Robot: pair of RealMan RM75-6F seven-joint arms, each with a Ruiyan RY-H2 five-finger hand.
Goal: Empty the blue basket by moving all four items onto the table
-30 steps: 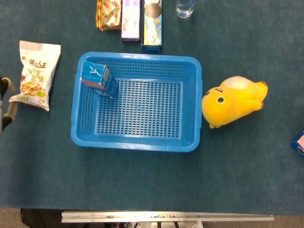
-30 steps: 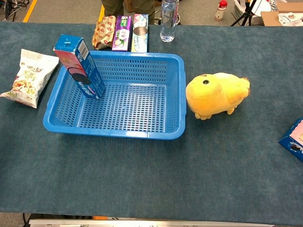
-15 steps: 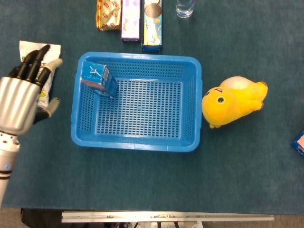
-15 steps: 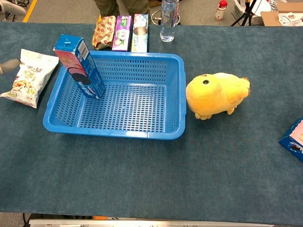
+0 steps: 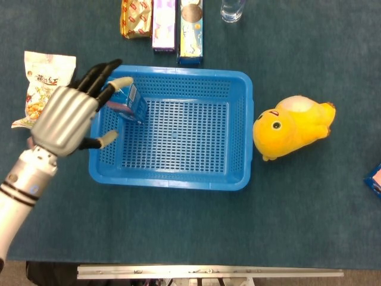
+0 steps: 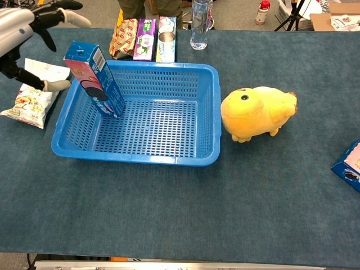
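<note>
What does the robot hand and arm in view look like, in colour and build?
The left robot hand has a ribbed silver metal back, black fingers and pale beige fingertip pads. Its forearm is silver-white with dark bands near the wrist. The right one is out of view.

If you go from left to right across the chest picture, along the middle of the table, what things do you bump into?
Snack bag → blue carton → blue basket → yellow plush toy → blue box at the right edge.
</note>
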